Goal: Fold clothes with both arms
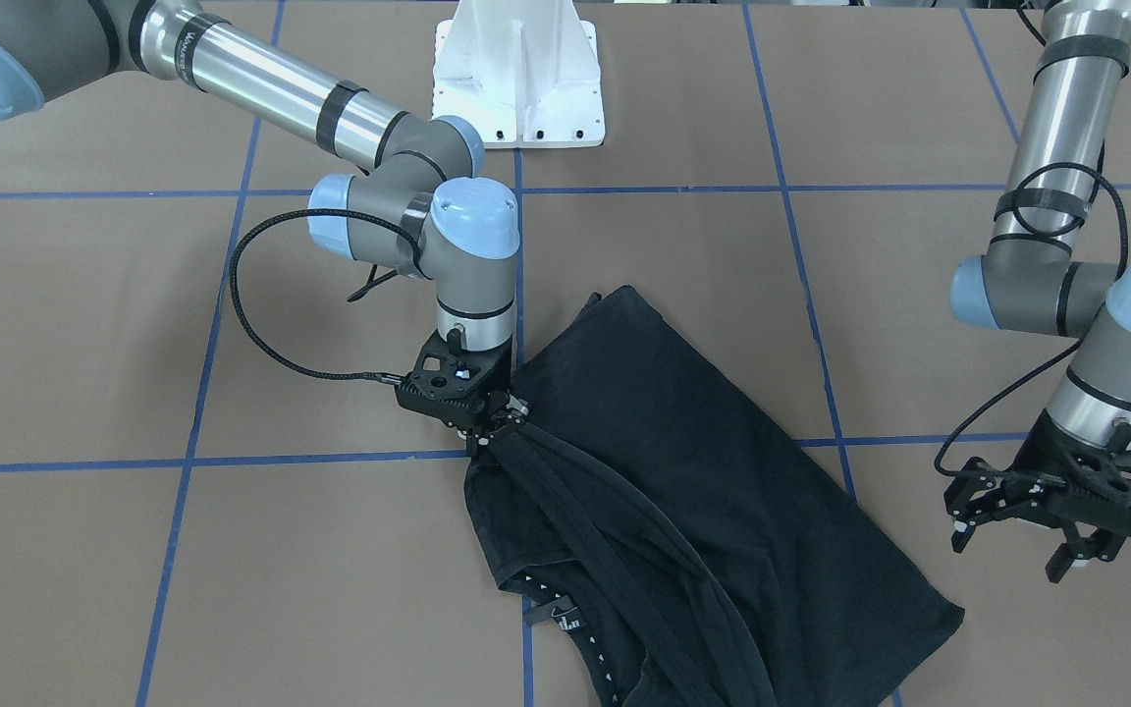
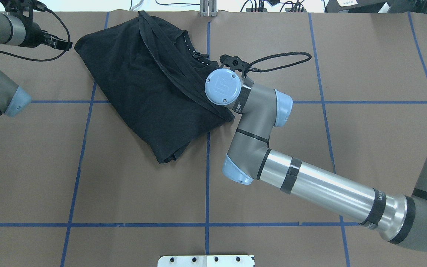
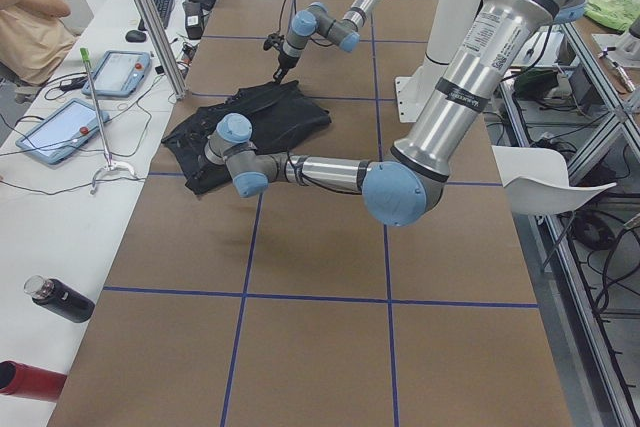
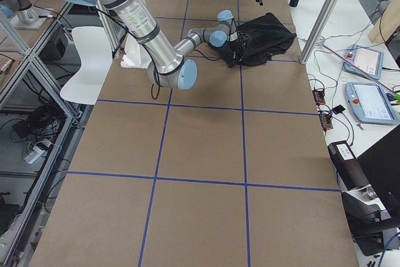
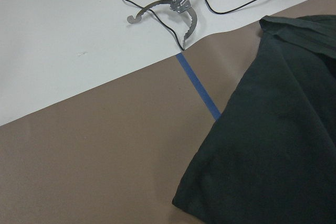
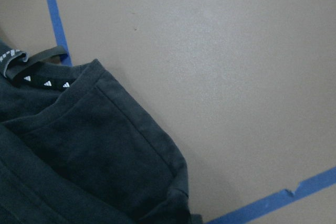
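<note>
The black T-shirt (image 1: pixel 723 462) lay rumpled on the table (image 1: pixel 84 344), reaching to its far edge, left of centre. The right gripper (image 1: pixel 499 424) was clenched on a bunched fold at the shirt's right side. Farther out, near the far edge, the left gripper (image 1: pixel 1009 550) hung released just beside the shirt.

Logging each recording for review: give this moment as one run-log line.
right hand: shut on T-shirt edge, fabric slack | left hand: open, empty, clear of T-shirt | fold: unfinished
</note>
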### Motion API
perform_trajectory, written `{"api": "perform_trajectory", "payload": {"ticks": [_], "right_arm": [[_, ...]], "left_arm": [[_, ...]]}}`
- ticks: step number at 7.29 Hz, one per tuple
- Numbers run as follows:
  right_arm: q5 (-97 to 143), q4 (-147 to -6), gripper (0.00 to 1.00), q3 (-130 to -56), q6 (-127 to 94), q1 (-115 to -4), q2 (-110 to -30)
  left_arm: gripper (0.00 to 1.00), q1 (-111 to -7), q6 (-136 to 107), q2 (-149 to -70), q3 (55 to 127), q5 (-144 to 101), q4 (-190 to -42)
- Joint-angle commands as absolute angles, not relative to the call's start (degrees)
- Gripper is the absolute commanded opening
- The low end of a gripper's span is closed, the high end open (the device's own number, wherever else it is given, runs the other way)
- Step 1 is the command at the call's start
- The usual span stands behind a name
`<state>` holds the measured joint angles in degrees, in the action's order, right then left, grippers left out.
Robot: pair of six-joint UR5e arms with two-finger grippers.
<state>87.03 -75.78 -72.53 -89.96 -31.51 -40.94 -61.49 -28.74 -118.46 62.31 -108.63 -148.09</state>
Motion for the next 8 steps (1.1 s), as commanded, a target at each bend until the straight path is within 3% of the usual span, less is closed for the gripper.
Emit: {"api": "perform_trajectory", "payload": {"ticks": [1,3,8], "right_arm": [[85.45,-81.35,0.0,-85.79,-90.7,-27.11,-47.86],[79.3,-86.37,0.0,-96.38,-94.19,-18.32,-52.37],[75.23,-95.62,0.0,-104.5,-100.37,-11.6,-53.26]], "left_arm": [[1.0,-61.44,-28.83,-118.48,62.31,-108.63,-148.1],[1.0,-61.26,-28.83,-118.48,62.31,-108.63,-148.1],[1.0,-61.0,-28.83,-118.56,62.31,-108.63,-148.53]]}}
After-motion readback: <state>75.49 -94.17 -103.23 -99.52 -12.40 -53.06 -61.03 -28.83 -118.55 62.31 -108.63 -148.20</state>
